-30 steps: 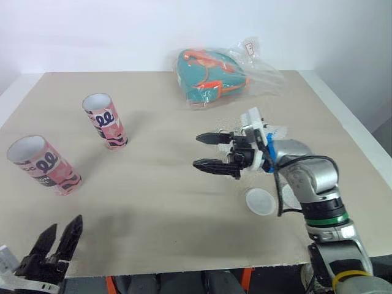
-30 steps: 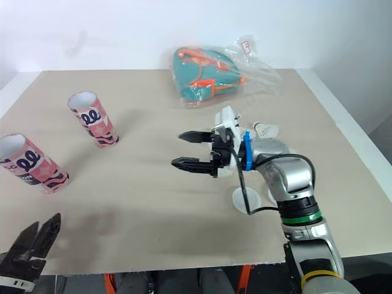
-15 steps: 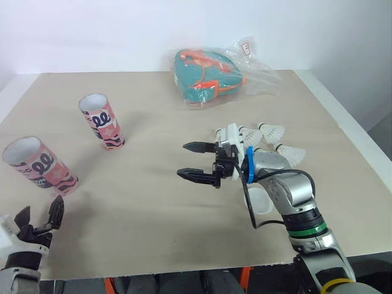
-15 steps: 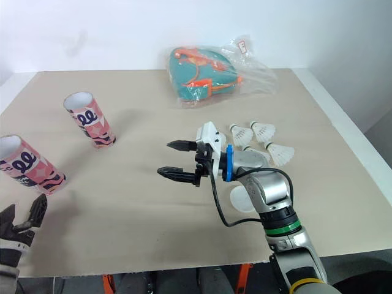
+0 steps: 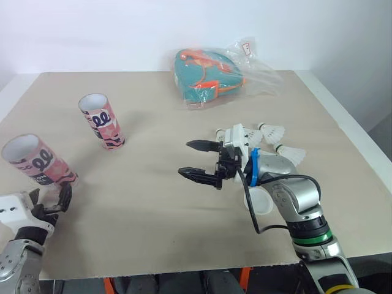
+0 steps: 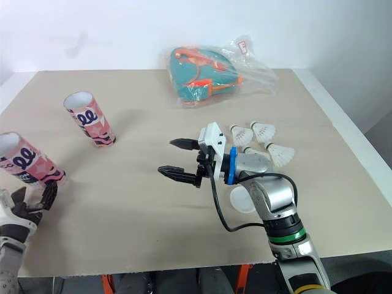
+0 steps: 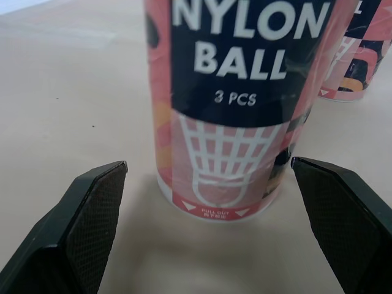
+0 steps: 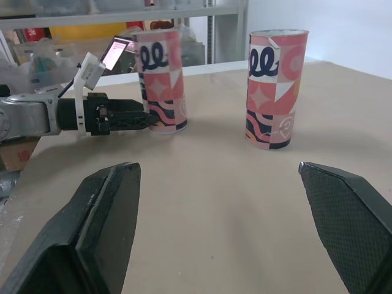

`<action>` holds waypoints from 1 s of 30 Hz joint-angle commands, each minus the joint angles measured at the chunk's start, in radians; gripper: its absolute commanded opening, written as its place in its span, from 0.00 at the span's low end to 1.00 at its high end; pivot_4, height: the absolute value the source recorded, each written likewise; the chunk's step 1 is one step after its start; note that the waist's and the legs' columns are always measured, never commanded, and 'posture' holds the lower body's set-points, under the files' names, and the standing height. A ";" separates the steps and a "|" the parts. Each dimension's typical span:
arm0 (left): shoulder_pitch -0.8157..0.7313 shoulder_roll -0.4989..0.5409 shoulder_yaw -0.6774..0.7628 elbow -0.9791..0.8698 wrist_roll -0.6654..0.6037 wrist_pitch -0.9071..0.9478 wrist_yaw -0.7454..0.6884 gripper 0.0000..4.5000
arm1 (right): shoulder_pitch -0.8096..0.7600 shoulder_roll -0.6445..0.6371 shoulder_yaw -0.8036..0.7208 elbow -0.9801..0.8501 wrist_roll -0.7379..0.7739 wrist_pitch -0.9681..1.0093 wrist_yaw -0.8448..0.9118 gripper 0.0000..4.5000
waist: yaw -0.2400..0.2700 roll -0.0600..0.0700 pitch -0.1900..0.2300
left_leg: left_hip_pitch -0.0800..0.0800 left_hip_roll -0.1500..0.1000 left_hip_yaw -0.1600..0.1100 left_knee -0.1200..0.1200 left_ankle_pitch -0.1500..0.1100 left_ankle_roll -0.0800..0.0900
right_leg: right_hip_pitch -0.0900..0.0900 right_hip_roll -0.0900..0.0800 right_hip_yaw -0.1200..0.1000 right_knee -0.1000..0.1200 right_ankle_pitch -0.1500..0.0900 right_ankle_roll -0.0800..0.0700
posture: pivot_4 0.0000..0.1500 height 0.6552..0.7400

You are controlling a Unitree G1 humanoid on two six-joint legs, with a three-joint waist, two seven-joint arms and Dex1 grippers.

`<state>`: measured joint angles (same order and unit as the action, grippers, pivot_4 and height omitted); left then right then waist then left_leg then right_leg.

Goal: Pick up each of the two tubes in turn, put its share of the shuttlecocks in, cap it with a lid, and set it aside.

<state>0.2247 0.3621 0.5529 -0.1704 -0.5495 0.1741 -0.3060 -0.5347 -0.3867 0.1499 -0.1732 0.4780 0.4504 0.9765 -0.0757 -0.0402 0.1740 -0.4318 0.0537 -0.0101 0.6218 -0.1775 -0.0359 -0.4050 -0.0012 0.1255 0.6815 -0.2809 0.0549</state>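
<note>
Two pink patterned tubes stand open-topped on the left of the table: the far tube upright, the near tube close to the left edge. My left gripper is open just in front of the near tube's base, a finger on either side and not touching it. My right gripper hovers open and empty over the table's middle, pointing toward the tubes. Several shuttlecocks lie behind my right wrist. A white lid lies partly under that arm.
A teal and orange bag in clear plastic lies at the back centre. The beige table ends close to my left gripper at the front and left.
My left gripper has moved forward from the front edge to the near tube's base. My right gripper first moved left, then held over the middle, staying open.
</note>
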 commanded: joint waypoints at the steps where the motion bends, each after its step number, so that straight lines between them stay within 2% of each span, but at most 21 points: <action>1: -0.030 0.028 0.019 0.014 0.007 -0.014 -0.013 1.00 | -0.003 -0.007 -0.025 -0.046 0.023 -0.006 -0.002 0.98 | 0.000 0.000 0.000 | 0.000 0.000 0.000 0.000 0.000 0.000 | 0.000 0.000 0.000 0.000 0.000 0.000 | 1.00 0.99; 10: -0.127 0.081 0.009 0.095 0.043 -0.039 -0.046 1.00 | -0.005 -0.016 -0.029 -0.054 0.039 -0.007 0.008 0.98 | 0.000 0.000 0.000 | 0.000 0.000 -0.001 0.000 0.000 0.000 | 0.000 0.000 -0.001 0.000 0.000 0.000 | 1.00 0.99; 30: -0.284 0.097 -0.042 0.298 0.148 -0.124 -0.077 1.00 | 0.004 -0.047 -0.031 -0.085 0.061 0.025 -0.002 0.98 | 0.001 0.000 0.000 | 0.000 0.000 -0.003 0.000 0.000 0.000 | 0.001 0.000 -0.003 0.000 0.001 -0.001 | 1.00 0.99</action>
<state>-0.0512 0.4476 0.5050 0.1326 -0.4078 0.0794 -0.3803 -0.5255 -0.4291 0.1494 -0.2082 0.5162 0.4783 0.9765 -0.0744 -0.0402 0.1739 -0.4324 0.0535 -0.0126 0.6214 -0.1771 -0.0364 -0.4042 -0.0013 0.1229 0.6816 -0.2801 0.0541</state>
